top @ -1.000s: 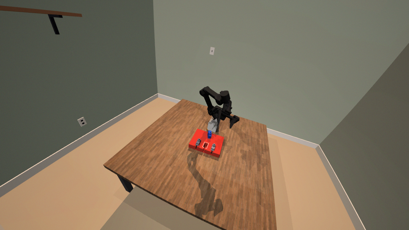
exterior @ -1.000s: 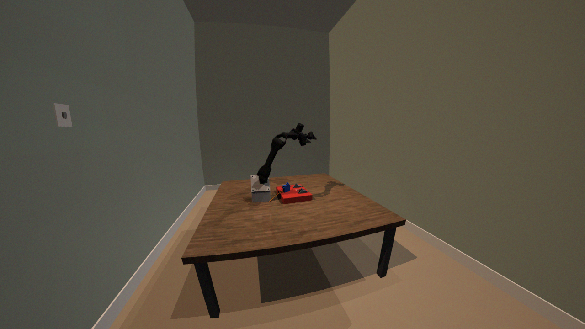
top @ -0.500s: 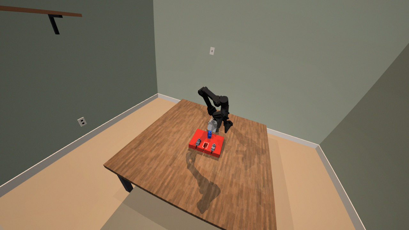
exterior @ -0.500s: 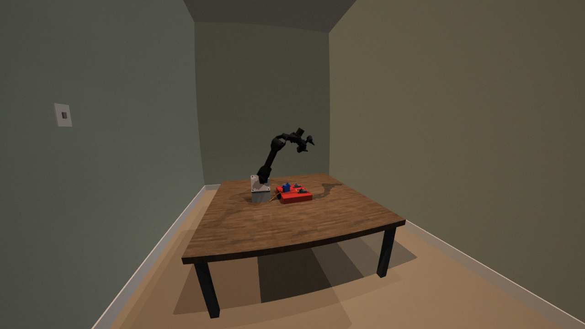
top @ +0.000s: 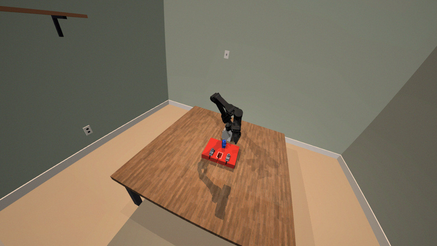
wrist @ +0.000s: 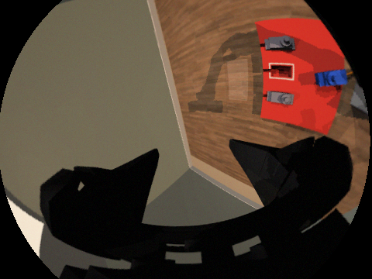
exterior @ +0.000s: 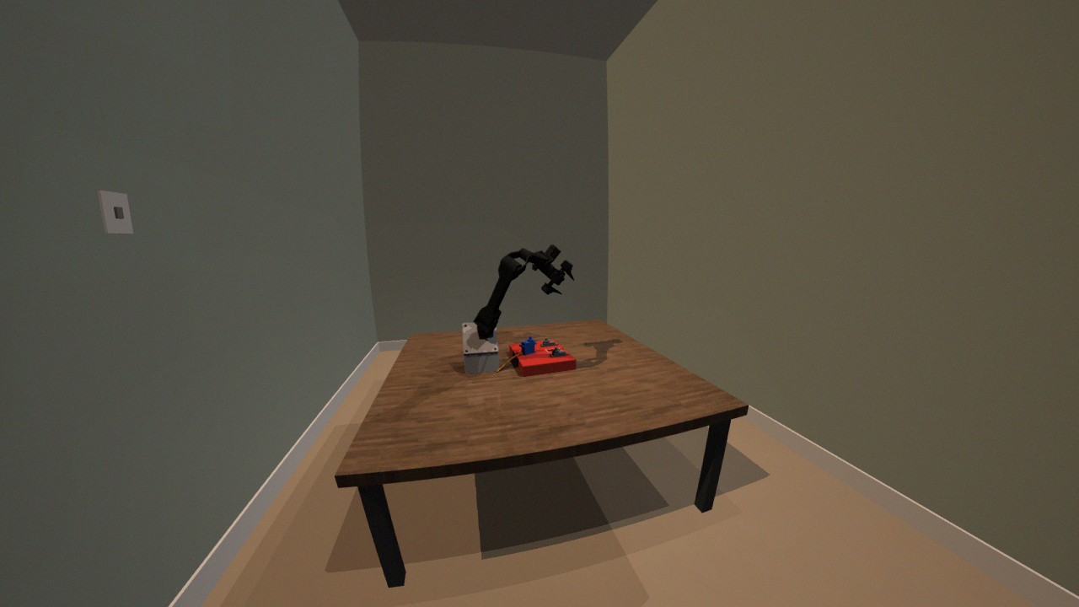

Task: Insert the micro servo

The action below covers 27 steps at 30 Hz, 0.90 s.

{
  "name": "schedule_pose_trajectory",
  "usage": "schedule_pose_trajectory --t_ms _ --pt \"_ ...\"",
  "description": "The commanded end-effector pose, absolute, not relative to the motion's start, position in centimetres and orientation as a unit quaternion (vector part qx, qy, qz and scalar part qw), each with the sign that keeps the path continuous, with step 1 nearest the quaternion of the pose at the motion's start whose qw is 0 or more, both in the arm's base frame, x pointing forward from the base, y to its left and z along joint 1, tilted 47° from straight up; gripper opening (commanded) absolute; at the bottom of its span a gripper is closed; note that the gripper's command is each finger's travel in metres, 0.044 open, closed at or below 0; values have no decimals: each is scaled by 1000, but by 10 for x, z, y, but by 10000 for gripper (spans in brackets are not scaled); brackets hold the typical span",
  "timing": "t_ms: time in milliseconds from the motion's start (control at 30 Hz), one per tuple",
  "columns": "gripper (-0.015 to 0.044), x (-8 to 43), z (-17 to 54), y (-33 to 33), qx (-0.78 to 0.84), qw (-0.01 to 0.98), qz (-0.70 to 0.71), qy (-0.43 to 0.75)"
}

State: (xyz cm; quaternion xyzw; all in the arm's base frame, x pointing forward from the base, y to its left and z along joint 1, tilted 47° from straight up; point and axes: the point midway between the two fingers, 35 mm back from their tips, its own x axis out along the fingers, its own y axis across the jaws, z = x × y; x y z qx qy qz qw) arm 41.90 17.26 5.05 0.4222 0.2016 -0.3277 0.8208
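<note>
Wooden counter (top: 183,171) (exterior: 528,415) (wrist: 201,23) bears the red deck (top: 215,145) (exterior: 547,367) (wrist: 310,32). Black gripper (top: 236,137) (exterior: 566,282) (wrist: 194,148): raised above the counter, fingers spread, nothing between them. Two grey servos (top: 212,151) (top: 227,157) (wrist: 280,43) (wrist: 280,98) flank the marked pocket (top: 219,155) (wrist: 281,71), unfilled. Blue micro servo (top: 224,143) (exterior: 528,346) (wrist: 331,77): on the deck, outside the pocket, near the edge facing the arm's base.

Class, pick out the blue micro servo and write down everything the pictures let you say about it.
The blue micro servo is a small, boxy block, apparently plastic, with a raised boss on top. An orange-yellow cable leaves it on the side toward the arm's grey base and slopes down past the deck's edge. It stands loose on the red deck, near that edge, outside the white-outlined pocket. The pincer is not touching it. Its mounting ears are too small to judge.
</note>
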Motion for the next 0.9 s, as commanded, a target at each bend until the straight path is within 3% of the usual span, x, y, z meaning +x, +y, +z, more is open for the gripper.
schedule_pose_trajectory --t_ms 0,867 --pt "440 408 42 159 367 835 -337 233" --pt "440 319 3 76 -13 825 -332 458"
